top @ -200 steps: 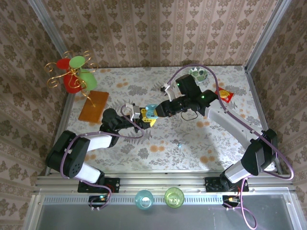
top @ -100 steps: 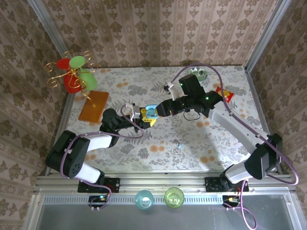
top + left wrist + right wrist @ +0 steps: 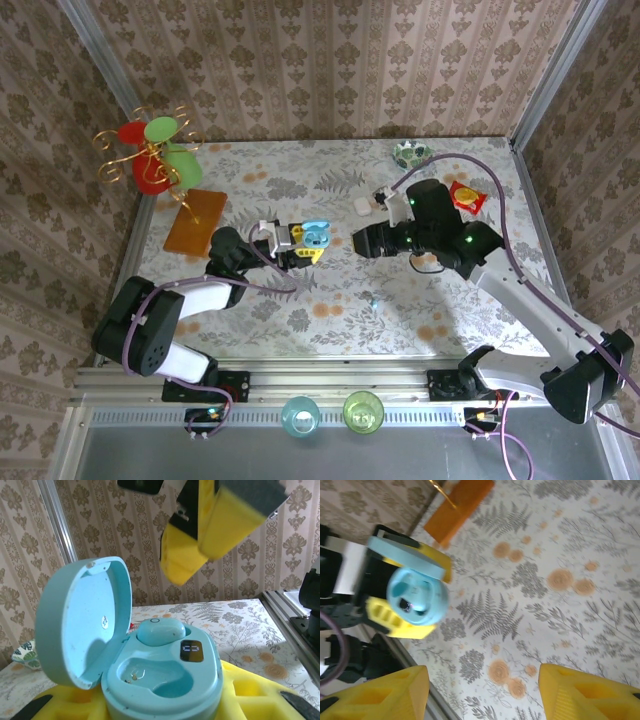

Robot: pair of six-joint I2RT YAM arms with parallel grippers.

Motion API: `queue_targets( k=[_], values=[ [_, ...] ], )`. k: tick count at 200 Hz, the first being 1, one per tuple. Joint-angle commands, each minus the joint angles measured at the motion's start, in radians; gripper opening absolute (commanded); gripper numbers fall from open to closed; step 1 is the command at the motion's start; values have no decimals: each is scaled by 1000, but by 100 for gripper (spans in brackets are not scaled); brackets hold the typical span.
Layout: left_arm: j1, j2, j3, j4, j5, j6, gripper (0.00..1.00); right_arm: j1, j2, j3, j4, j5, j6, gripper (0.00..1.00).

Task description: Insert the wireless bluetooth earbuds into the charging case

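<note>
Two arms reach over the floral-patterned table point(image 3: 400, 300)! Left gripper point(image 3: 305, 248) sits just left of the table's middle, its yellow fingers clamped on the small light blue rounded plastic charging case point(image 3: 316, 235). Right gripper point(image 3: 358, 243) hangs just to the case's right, not touching it, yellow fingers point(image 3: 385, 695) spread wide with nothing between them. The case lid point(image 3: 82, 625) stands open. One tiny pale blue earbud point(image 3: 160, 630) sits in the rear pocket, and the front pocket point(image 3: 160, 677) lies bare.

Damask-patterned walls point(image 3: 330, 60), floral-print tabletop point(image 3: 330, 300), aluminium front rail point(image 3: 340, 380), even light
</note>
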Motion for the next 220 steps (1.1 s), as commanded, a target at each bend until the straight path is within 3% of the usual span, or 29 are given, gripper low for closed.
queue_targets(
  k=[1,49,108,173,220],
  values=[
    [4,-26,3,41,26,77,27,-12,-4,-28,-70,119,65,61],
    [1,-26,22,40,51,105,28,-25,52,-106,-172,216,170,60],
    [1,-24,22,40,48,105,29,28,137,-258,-109,179,299,57],
    [0,-12,25,40,49,103,28,49,245,-361,55,115,385,34],
    [-1,-17,19,39,47,98,28,61,322,-352,83,46,386,28]
  ],
)
